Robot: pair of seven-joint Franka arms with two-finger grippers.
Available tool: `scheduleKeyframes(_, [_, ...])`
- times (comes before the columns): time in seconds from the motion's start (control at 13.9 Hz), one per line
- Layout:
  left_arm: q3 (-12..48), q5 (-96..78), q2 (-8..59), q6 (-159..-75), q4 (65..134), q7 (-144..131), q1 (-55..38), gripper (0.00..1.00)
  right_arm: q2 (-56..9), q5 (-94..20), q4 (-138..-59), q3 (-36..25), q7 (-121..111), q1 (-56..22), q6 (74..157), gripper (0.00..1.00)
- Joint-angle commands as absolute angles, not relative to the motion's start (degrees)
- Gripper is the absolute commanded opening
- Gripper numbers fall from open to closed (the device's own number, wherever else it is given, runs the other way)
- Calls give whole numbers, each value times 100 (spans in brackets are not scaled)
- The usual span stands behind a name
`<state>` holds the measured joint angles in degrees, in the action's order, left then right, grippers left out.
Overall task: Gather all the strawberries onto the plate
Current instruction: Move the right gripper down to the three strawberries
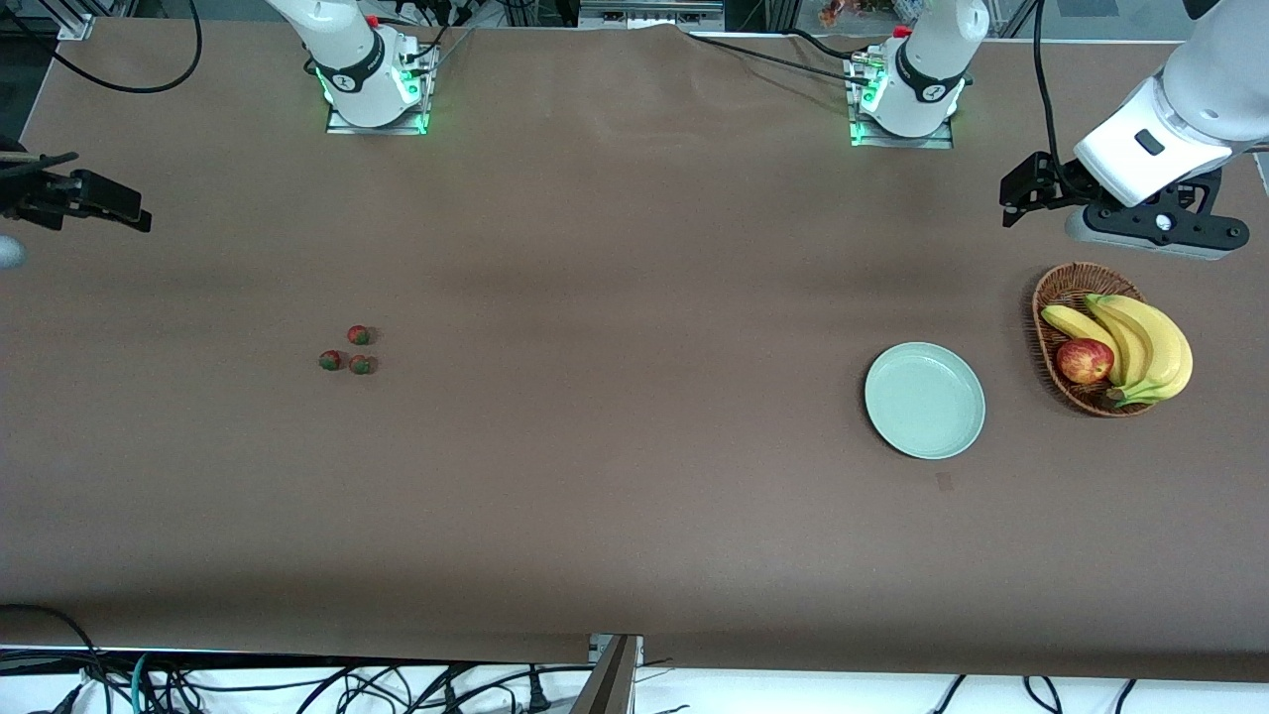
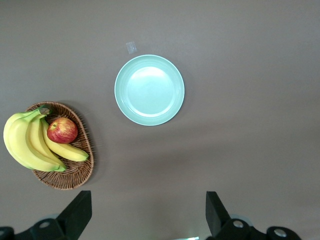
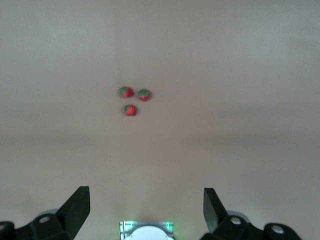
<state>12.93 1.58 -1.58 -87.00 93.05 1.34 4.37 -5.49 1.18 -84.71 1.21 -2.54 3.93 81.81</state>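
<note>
The three strawberries [image 1: 348, 353], tiny, light and likely easy to roll, want a pinch across the body, while both the right end effector [image 3: 145, 207] and the left end effector [image 2: 148, 210] hang wide and empty.

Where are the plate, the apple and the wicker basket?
plate [image 1: 924, 401]: front view, bare centre.
apple [image 1: 1084, 361]: front view, red skin.
wicker basket [image 2: 77, 171]: left wrist view, woven rim.

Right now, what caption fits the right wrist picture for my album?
Open right gripper hovering above three tiny red strawberries with green tops on the brown table.
</note>
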Motion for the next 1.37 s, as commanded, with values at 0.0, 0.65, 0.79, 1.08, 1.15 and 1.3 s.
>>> scheduleKeyframes(0.0, [1240, 272, -53, -8587, 9105, 123, 536, 100, -1052, -165, -8385, 70, -325, 413, 8428, 100])
scheduleKeyframes(0.65, [1266, 290, 17, -8560, 9079, 123, 1064, 100, -2820, -220, -8551, 105, -290, 343, 9842, 100])
scheduleKeyframes(0.79, [1274, 299, 35, -8578, 9088, 106, 1063, 100, -3014, -106, -8945, 97, -281, 351, 10430, 100])
scheduleKeyframes(1.08, [1274, 272, 79, -8631, 9035, 105, 1063, 100, -3173, -88, -9824, 97, -264, 352, 11634, 100])
scheduleKeyframes(1.15, [1274, 272, 62, -8579, 9044, 114, 1072, 100, -3182, -88, -10070, 88, -264, 352, 11915, 100])
scheduleKeyframes(1.3, [1266, 281, 62, -8552, 9044, 114, 1072, 100, -3182, -88, -10501, 88, -264, 343, 12312, 100])
